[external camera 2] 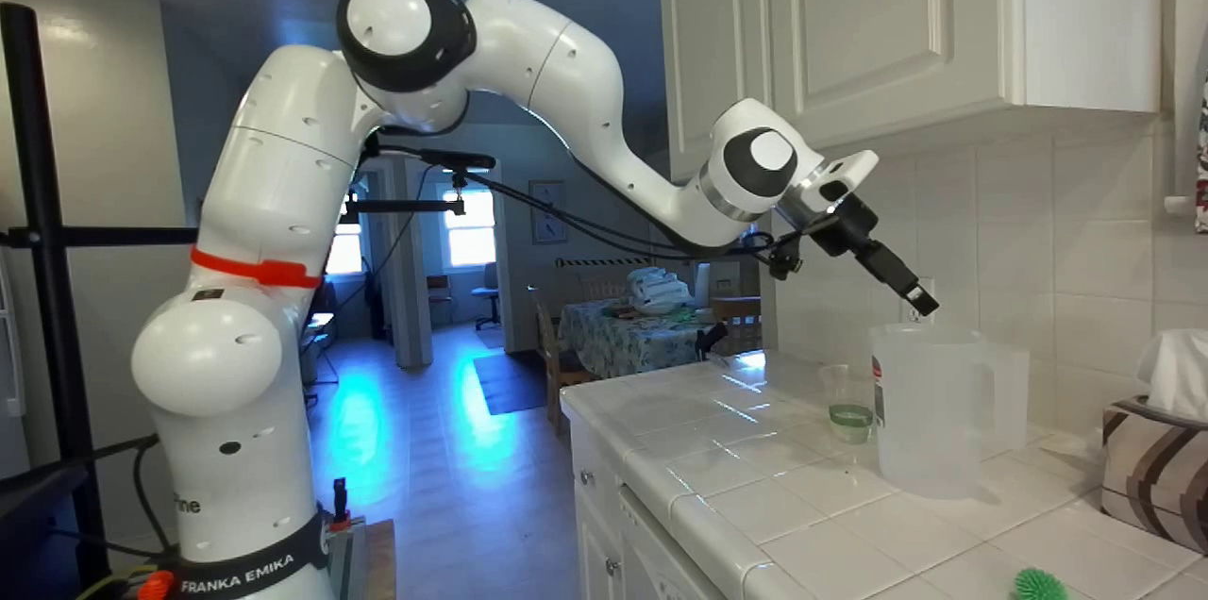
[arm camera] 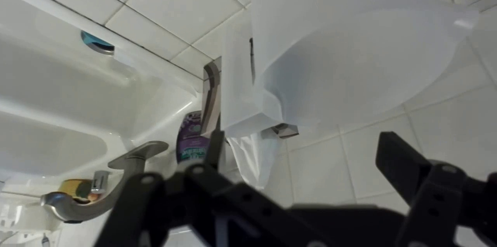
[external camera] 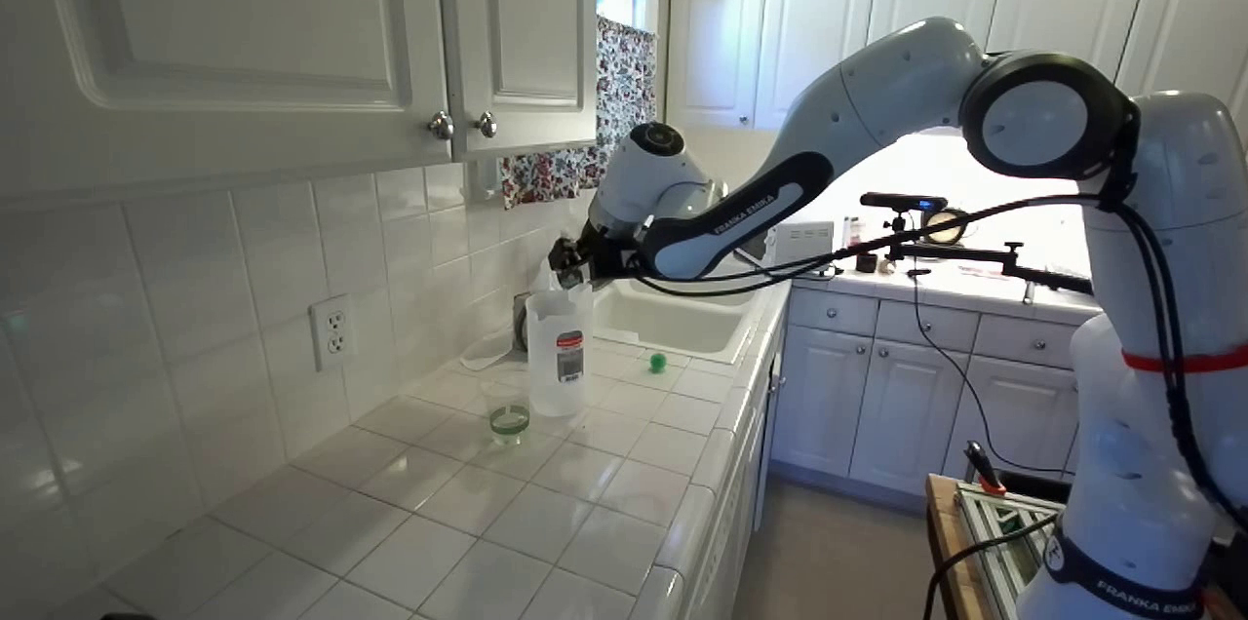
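In an exterior view the lens sits higher than the surface [external camera: 458,503], beside a cupboard [external camera: 253,25] that looms close, and faces lengthwise toward the sink [external camera: 663,320], slightly downward, with the jug [external camera: 556,362] at middle distance. In an exterior view the facing is roughly opposite, toward distant windows [external camera 2: 470,237], the tissue box [external camera 2: 1151,477] near and cut by the right edge. Both exterior views share the arm [external camera: 877,103], jug, cup [external camera 2: 851,417] and ball [external camera: 658,363]. The wrist view slants down past the gripper [arm camera: 301,148] onto the jug, very near and upside down; it has sink, jug and ball in common with an exterior view.
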Available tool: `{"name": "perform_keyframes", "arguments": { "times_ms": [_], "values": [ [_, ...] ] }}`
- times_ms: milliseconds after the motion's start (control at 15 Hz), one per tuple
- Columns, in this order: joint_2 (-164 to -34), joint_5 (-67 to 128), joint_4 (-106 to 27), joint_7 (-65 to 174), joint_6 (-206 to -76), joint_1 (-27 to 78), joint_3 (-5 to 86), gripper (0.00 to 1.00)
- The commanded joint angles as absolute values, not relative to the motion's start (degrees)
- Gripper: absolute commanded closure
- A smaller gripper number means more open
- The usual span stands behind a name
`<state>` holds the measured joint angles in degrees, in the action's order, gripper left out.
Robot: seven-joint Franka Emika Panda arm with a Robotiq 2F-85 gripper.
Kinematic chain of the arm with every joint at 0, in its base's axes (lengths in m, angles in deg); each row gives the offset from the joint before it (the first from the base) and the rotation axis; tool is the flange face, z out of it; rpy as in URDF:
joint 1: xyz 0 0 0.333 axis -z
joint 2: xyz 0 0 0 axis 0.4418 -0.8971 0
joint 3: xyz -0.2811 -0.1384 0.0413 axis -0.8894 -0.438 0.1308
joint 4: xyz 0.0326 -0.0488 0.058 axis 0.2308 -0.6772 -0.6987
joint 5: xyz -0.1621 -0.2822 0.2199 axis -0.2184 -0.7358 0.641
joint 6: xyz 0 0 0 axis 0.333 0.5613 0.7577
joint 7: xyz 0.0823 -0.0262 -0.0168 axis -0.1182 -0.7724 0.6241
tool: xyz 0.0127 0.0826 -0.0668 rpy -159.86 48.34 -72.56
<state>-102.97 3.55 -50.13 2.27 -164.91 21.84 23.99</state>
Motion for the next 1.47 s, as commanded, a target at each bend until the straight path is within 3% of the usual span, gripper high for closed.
{"name": "perform_keyframes", "arguments": {
  "times_ms": [0,467,1067,1400],
  "values": [
    [-99.03,3.39,-56.38,8.09,-171.21,22.96,26.02,0.00],
    [-95.20,11.47,-62.91,21.30,-175.14,28.34,34.55,0.00],
    [-91.56,23.69,-60.81,35.09,-152.28,27.71,36.94,0.00],
    [-92.43,21.86,-60.11,34.16,-151.16,27.08,36.28,0.00]
  ]
}}
